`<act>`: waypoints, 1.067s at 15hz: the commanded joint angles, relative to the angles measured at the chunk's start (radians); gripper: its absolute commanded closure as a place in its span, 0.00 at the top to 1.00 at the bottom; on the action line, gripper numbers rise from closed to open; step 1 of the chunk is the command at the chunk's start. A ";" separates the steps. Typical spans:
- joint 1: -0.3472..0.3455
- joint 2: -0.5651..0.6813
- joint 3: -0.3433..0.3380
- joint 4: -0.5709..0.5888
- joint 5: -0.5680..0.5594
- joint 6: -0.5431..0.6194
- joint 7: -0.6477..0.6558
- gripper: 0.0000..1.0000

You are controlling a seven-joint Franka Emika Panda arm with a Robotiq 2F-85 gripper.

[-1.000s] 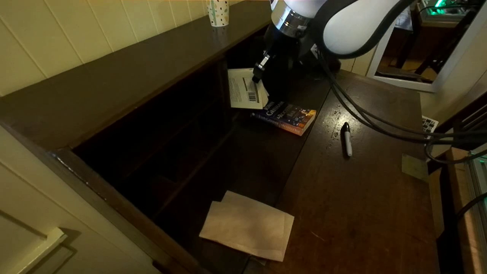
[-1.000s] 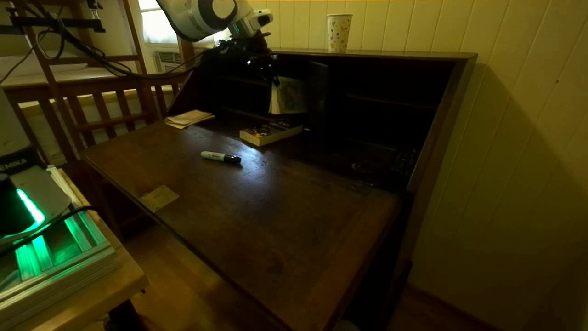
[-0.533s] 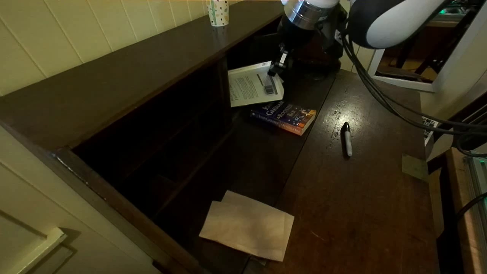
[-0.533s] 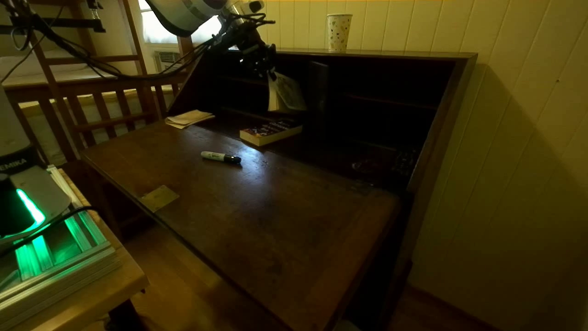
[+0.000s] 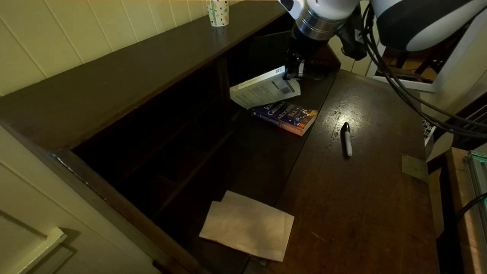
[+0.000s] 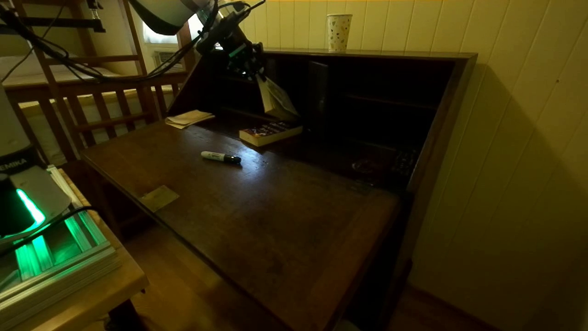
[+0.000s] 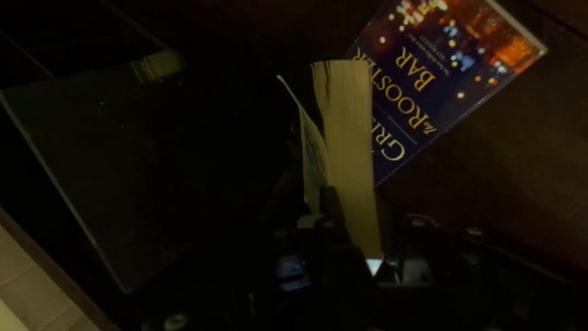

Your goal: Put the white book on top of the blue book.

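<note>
The white book [image 5: 266, 91] is held tilted, its back cover with a barcode showing in an exterior view. Its other cover has a greenish picture [image 6: 285, 99]. My gripper [image 5: 293, 74] is shut on its upper edge; it also shows in an exterior view [image 6: 257, 73]. In the wrist view the fingers [image 7: 356, 204] pinch the page block [image 7: 349, 138], and one loose cover hangs outside the left finger. The blue book [image 5: 287, 116] lies flat on the desk, just below the white book, also in the wrist view [image 7: 422, 96]. Whether the two books touch, I cannot tell.
Dark desk compartments with an upright panel [image 6: 318, 94] stand behind the books. A patterned cup [image 5: 218, 14] is on the top shelf [image 5: 152, 57]. Pale paper sheets [image 5: 247, 228] and a marker [image 5: 347, 140] lie on the desk [image 5: 342, 213].
My gripper has moved away from the compartments, toward the desk front, with the white book in it. The book has gone from nearly upright to leaning over the blue book, which has hardly moved.
</note>
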 commanded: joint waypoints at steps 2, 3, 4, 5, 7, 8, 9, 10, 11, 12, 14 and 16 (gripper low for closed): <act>0.018 -0.049 0.017 -0.054 -0.120 -0.076 0.037 0.06; 0.021 -0.048 0.020 -0.060 -0.137 -0.087 0.043 0.06; 0.023 -0.044 0.024 -0.066 -0.149 -0.096 0.049 0.06; 0.024 -0.042 0.027 -0.070 -0.165 -0.106 0.061 0.06; 0.026 -0.034 0.032 -0.079 -0.183 -0.128 0.100 0.06; 0.027 -0.029 0.035 -0.079 -0.203 -0.140 0.137 0.06; 0.029 -0.023 0.037 -0.076 -0.222 -0.152 0.178 0.06; 0.032 -0.019 0.038 -0.071 -0.247 -0.163 0.229 0.06; 0.034 -0.017 0.040 -0.070 -0.266 -0.176 0.272 0.06; 0.037 -0.015 0.043 -0.070 -0.276 -0.189 0.309 0.06; -0.032 -0.004 0.123 -0.070 -0.268 -0.207 0.354 0.06; -0.046 0.012 0.154 -0.067 -0.255 -0.219 0.388 0.06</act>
